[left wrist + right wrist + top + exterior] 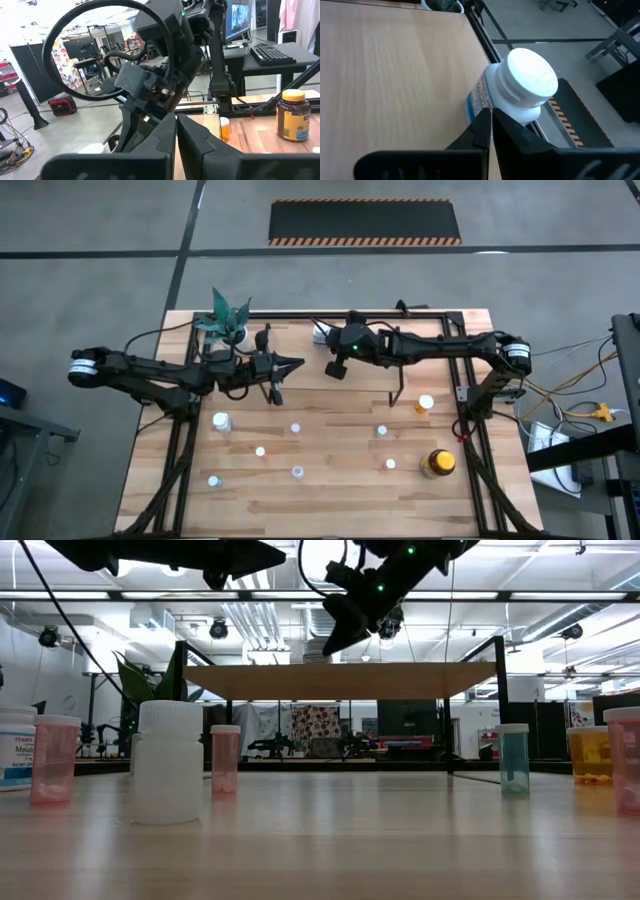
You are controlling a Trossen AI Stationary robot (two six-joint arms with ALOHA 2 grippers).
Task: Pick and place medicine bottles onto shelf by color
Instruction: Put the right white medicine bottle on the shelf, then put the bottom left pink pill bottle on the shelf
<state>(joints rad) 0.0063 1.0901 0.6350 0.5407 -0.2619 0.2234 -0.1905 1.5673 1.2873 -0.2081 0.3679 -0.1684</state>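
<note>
Right arm working at the low light-wood shelf (395,65) among scattered small medicine bottles (296,472).

Right gripper (490,122), fingers together, is hovering beside a white-capped white bottle (517,90) near the shelf's far edge; judging it placed, fetching another comes next. Left gripper (290,364) is waiting, fingers together.

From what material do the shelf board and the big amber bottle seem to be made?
The shelf board looks like light wood with a matte finish: pale grain lines run along it; it may be laminate. The big amber bottle looks like glossy translucent plastic, possibly glass, with a yellow cap that seems plastic and a printed label.
</note>
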